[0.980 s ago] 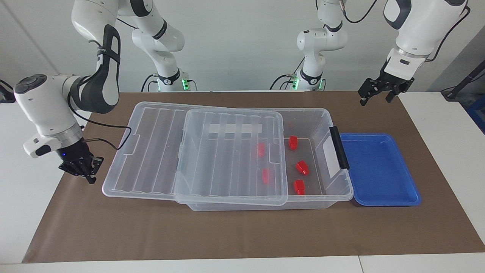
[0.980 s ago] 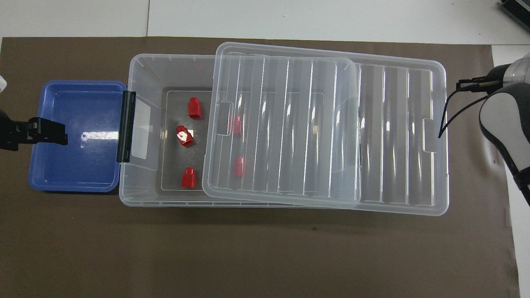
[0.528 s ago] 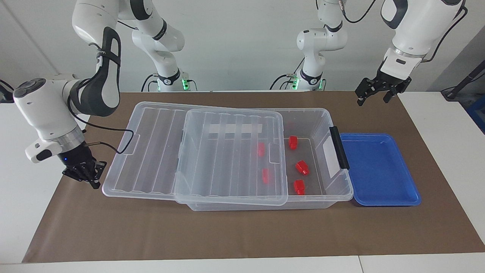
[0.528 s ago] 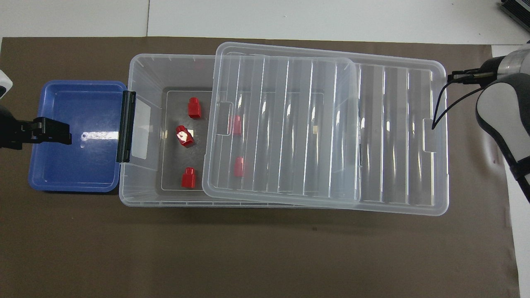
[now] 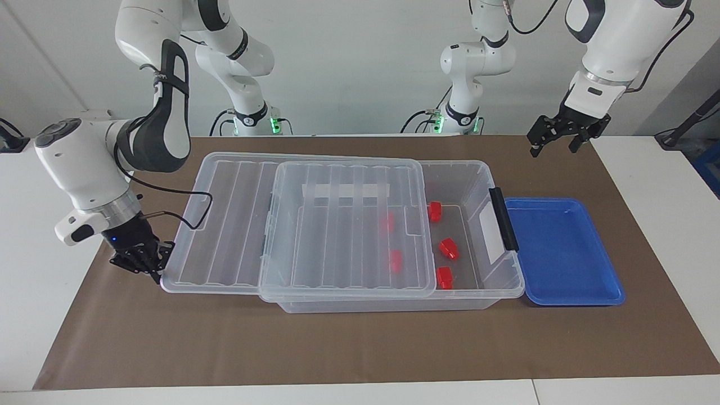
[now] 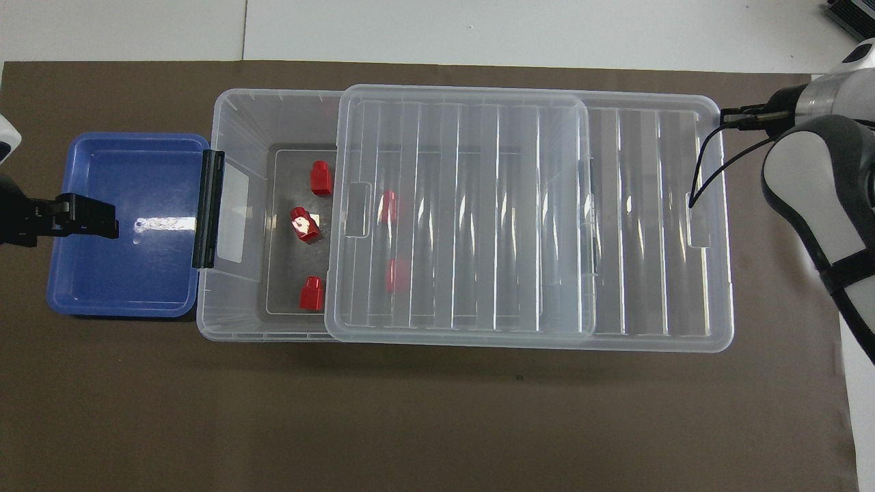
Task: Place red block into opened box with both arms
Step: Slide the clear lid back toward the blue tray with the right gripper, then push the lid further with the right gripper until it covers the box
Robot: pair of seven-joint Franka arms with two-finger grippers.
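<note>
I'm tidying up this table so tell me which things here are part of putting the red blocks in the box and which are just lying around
Part of the job:
- box, clear
- lid, ribbed, slid partly over the box
- five red blocks, all inside the box
- right gripper, shut, at the lid's end
- left gripper, open, raised near the tray

Just lying about:
- blue tray, beside the box
- brown mat

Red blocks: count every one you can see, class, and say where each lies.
5, all in the box: three in its uncovered end, two under the clear lid. None looks hidden.
</note>
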